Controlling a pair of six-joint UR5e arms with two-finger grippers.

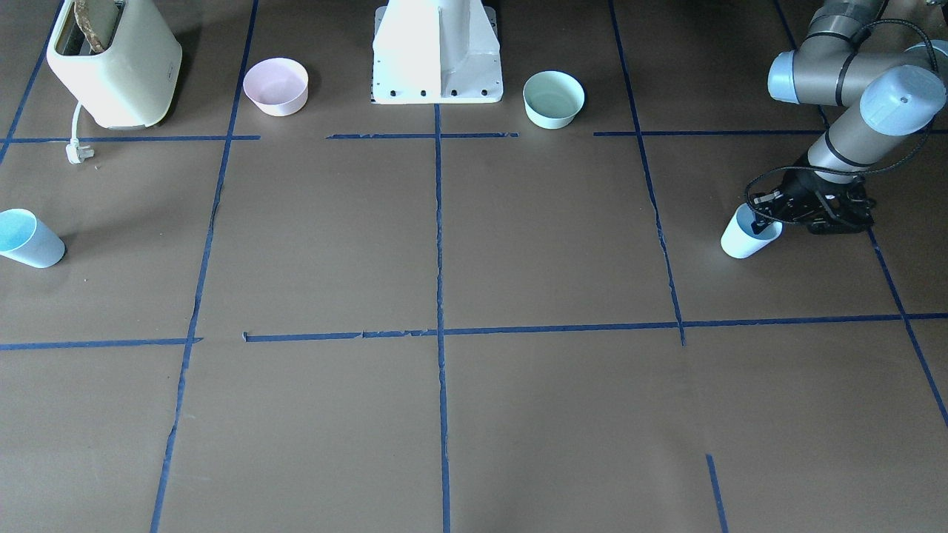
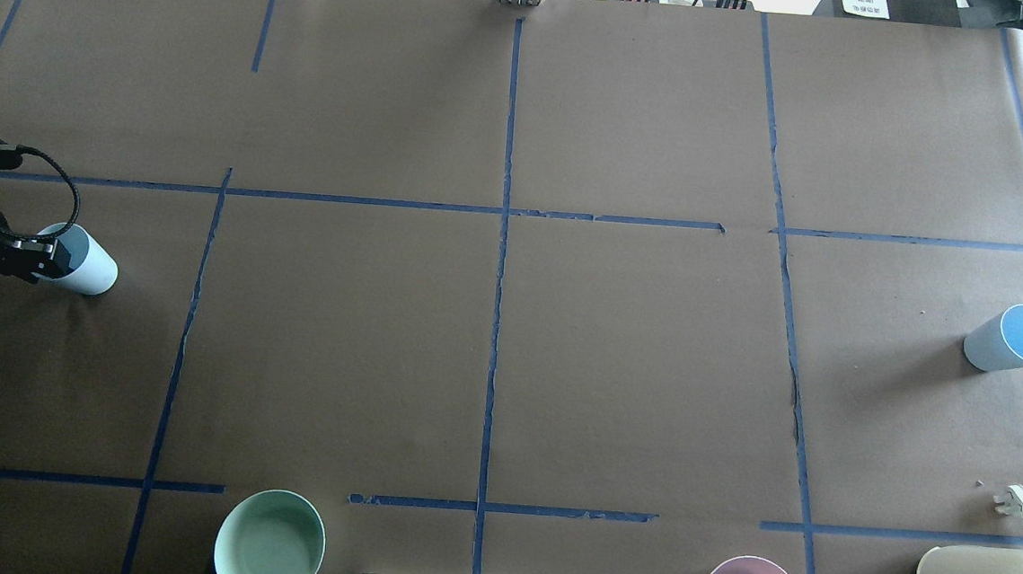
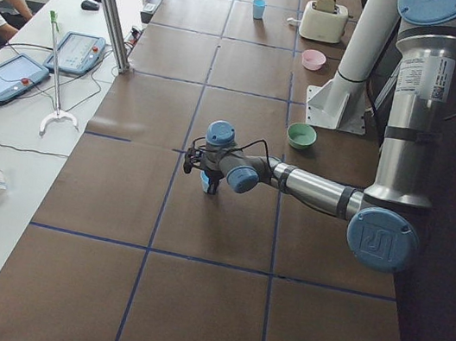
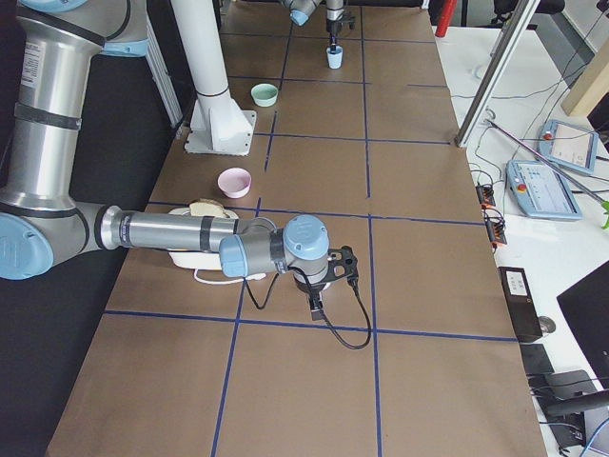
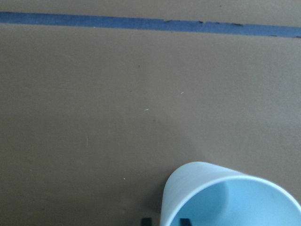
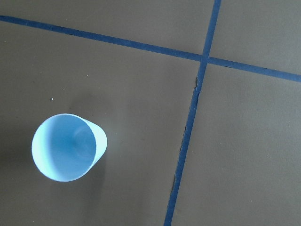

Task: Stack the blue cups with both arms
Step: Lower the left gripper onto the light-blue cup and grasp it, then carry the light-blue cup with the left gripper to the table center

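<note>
One blue cup (image 1: 744,238) stands upright at the table's left end; it also shows in the overhead view (image 2: 86,262). My left gripper (image 1: 764,220) is down at its rim. In the left wrist view its two fingertips (image 5: 146,221) stand close together astride the cup's wall (image 5: 225,197), shut on it. The second blue cup (image 2: 1012,338) stands upright and free near the right end, and shows in the front view (image 1: 29,238) too. The right wrist view looks down into it (image 6: 69,147) with no fingers showing. My right gripper (image 4: 319,286) shows only in the right side view, and I cannot tell whether it is open or shut.
A cream toaster (image 1: 111,63) with its loose plug (image 1: 74,152) stands near the right cup. A pink bowl (image 1: 275,86) and a mint green bowl (image 1: 553,99) flank the white pedestal base (image 1: 437,59). Blue tape lines cross the brown table.
</note>
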